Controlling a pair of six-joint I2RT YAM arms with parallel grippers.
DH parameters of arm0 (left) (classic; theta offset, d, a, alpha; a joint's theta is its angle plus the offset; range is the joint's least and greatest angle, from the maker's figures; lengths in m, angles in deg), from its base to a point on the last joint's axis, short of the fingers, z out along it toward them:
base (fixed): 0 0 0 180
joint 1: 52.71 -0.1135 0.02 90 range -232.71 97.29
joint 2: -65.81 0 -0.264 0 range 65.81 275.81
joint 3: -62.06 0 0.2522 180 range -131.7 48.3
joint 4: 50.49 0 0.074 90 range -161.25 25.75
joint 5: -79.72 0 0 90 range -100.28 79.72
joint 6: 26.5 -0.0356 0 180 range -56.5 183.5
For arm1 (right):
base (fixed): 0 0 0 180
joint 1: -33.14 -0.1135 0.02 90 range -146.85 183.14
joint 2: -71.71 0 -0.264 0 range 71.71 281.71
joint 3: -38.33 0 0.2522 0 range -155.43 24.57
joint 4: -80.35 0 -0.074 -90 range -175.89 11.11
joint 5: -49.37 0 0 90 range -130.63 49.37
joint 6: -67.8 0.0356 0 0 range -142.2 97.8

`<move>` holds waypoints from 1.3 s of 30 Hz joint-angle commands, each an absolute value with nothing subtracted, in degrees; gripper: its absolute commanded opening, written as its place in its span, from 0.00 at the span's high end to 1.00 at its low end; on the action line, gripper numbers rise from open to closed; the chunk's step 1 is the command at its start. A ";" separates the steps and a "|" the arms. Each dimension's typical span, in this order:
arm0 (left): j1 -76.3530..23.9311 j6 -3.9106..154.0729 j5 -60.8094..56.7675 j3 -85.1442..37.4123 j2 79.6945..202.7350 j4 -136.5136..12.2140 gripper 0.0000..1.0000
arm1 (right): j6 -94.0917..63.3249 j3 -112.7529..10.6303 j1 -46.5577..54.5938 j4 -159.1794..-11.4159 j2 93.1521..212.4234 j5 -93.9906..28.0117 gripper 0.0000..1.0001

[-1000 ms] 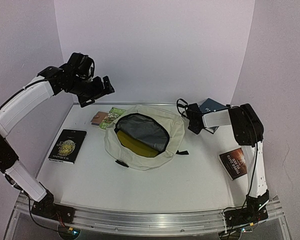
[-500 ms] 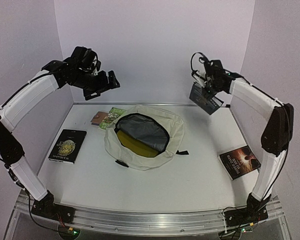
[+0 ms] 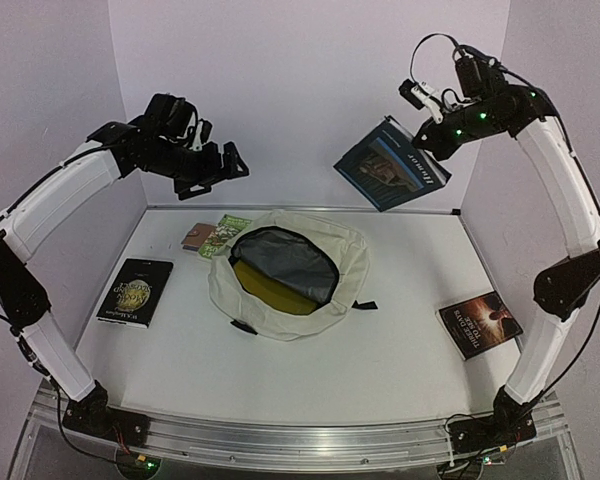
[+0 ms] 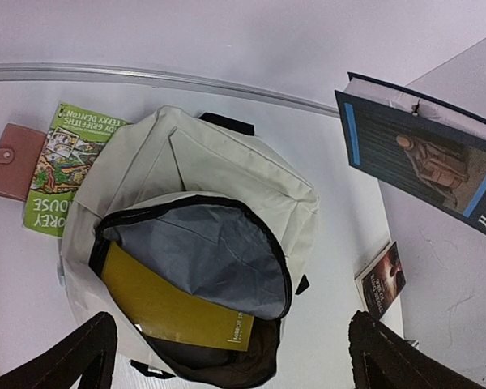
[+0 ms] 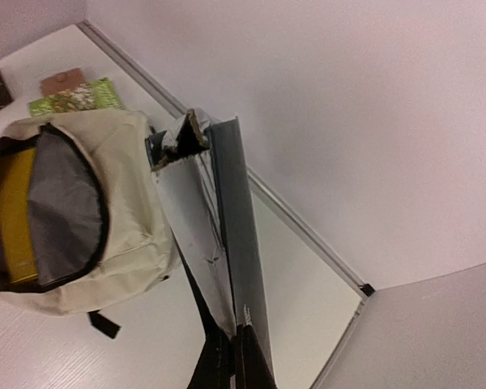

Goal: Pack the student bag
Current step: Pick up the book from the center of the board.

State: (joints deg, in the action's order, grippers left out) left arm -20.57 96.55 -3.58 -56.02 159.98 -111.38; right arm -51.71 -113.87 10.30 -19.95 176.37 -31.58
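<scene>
Right arm reaches high; right end effector (image 3: 427,135) clamps tilted blue book (image 3: 388,172) in air. Left arm lifted; left end effector (image 3: 223,165) spread wide, empty. Student bag (image 3: 352,262) lies unzipped on desk (image 3: 380,350), below, between both end effectors.

Both arms raised high, left claw (image 3: 218,165) spread open, right claw (image 3: 423,133) clamping blue book (image 3: 390,175)
</scene>
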 commanded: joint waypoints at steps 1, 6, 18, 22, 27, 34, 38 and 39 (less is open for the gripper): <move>-20.89 93.50 3.44 -52.31 158.78 -107.13 0.00 | -45.46 -112.23 9.67 -16.45 172.00 -15.20 1.00; -20.89 92.72 13.85 -39.87 150.88 -96.09 0.00 | -37.03 -115.49 9.65 -18.26 172.44 -3.75 1.00; -20.72 96.47 28.39 -22.59 140.92 -70.83 0.00 | -15.32 -113.43 9.62 -30.73 171.52 17.31 1.00; -20.80 96.13 29.08 -22.19 140.23 -70.63 0.00 | -10.94 -112.93 9.63 -33.11 171.46 21.26 1.00; -20.96 97.04 28.40 -20.64 138.46 -71.16 0.00 | -4.93 -112.01 9.63 -36.26 170.94 25.06 1.00; -21.95 103.94 33.93 -17.08 137.55 -60.76 0.01 | -1.50 -104.62 9.63 -40.05 167.75 27.71 1.00; -22.03 106.69 36.00 -16.73 137.55 -55.70 0.02 | 0.89 -103.27 9.63 -41.33 167.84 29.74 1.00; -22.03 107.42 36.47 -16.58 137.53 -54.73 0.03 | 1.28 -103.11 9.60 -41.56 168.02 30.01 1.00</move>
State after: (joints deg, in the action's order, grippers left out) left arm -21.75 103.33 32.49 -17.01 138.71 -63.99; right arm -1.98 -103.59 9.85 -35.81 170.25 25.46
